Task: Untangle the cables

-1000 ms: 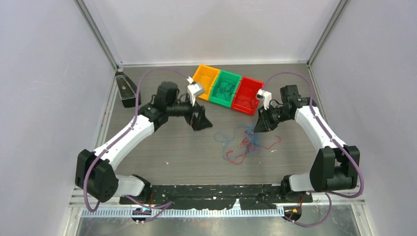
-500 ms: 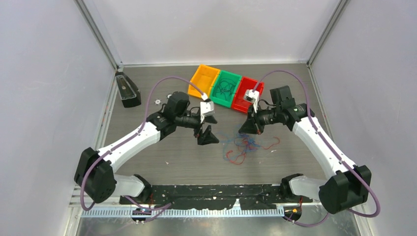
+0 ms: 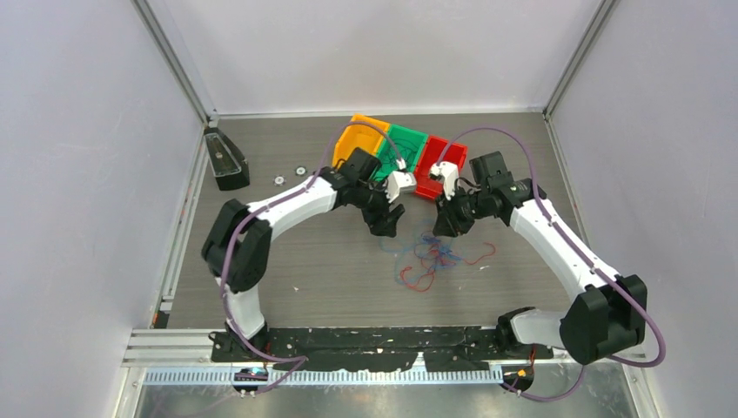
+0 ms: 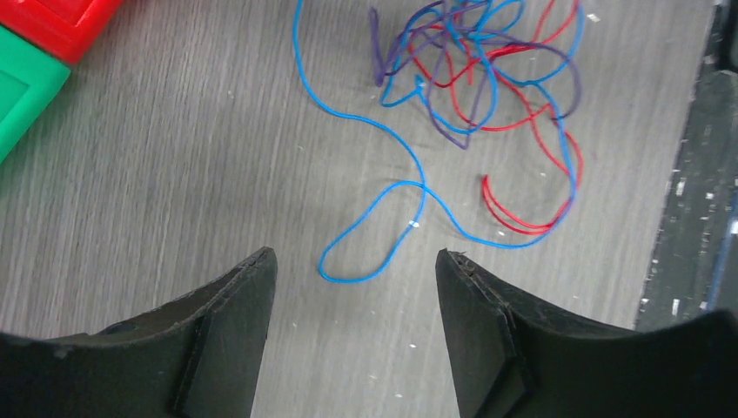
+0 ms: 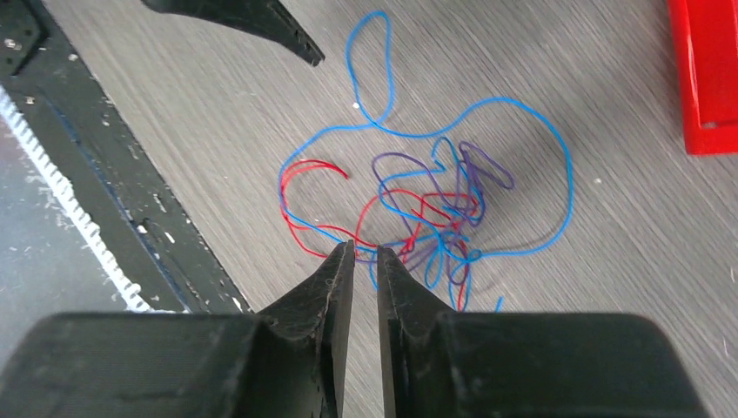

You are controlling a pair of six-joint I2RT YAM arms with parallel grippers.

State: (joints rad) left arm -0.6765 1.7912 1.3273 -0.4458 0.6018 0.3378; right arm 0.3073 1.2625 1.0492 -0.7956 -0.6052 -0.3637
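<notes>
The cables are a loose tangle of thin red, blue and purple wires on the grey table, just in front of the bins. In the left wrist view the tangle lies ahead, and one blue loop reaches right up between my fingertips. My left gripper is open wide and empty, low at the tangle's left edge. My right gripper is almost shut with a narrow gap and nothing in it. Its tips are over the far side of the tangle.
An orange bin, a green bin holding dark wire and a red bin stand in a row behind the grippers. A black block and small washers lie at the back left. A black rail runs along the front.
Both arms have swung in toward the tangle. The left gripper moved right from the table's left middle, and the right gripper moved slightly left. The tangle has drawn together slightly.
</notes>
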